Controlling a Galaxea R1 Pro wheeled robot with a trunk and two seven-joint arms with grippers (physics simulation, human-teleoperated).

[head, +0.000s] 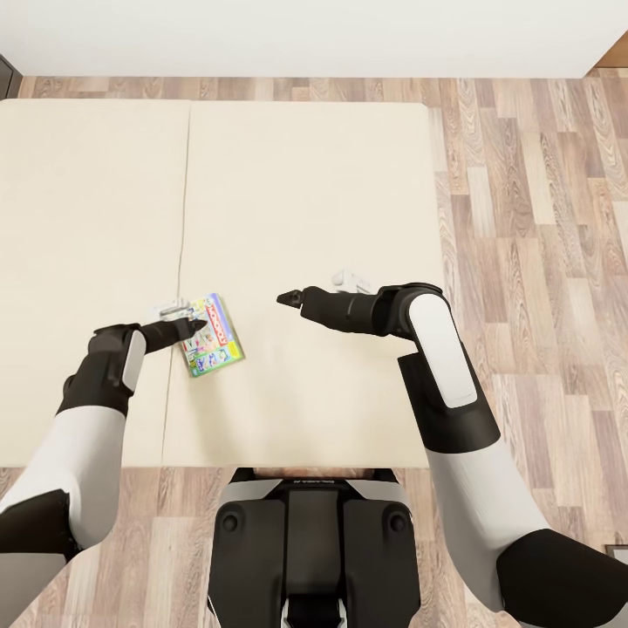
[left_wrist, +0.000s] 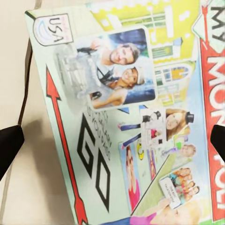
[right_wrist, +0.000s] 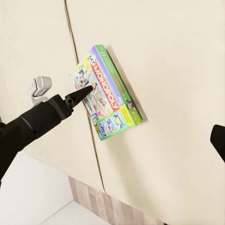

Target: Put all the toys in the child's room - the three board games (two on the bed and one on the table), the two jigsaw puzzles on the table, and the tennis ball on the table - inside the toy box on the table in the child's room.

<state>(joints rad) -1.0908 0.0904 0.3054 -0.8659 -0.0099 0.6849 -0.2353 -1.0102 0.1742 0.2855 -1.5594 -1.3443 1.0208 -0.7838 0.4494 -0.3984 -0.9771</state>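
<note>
One board game (head: 214, 340), a pale blue-green box with a red band, lies flat on the beige bed (head: 305, 192) near its front edge. My left gripper (head: 195, 326) hovers at the box's left edge, open. In the left wrist view the printed lid (left_wrist: 131, 117) is very close, with a black fingertip (left_wrist: 9, 145) at each side of the picture. The right wrist view has the box (right_wrist: 112, 101) with the left gripper (right_wrist: 83, 93) pointing at it. My right gripper (head: 288, 298) hangs open over bare mattress to the box's right, holding nothing; one of its fingertips (right_wrist: 218, 139) is in the right wrist view.
A seam (head: 183, 218) runs front to back across the mattress, just left of the box. Wooden floor (head: 541, 218) lies to the right of the bed and in front of it. A white wall (head: 314, 35) stands behind. My base (head: 314, 541) is at the bed's front edge.
</note>
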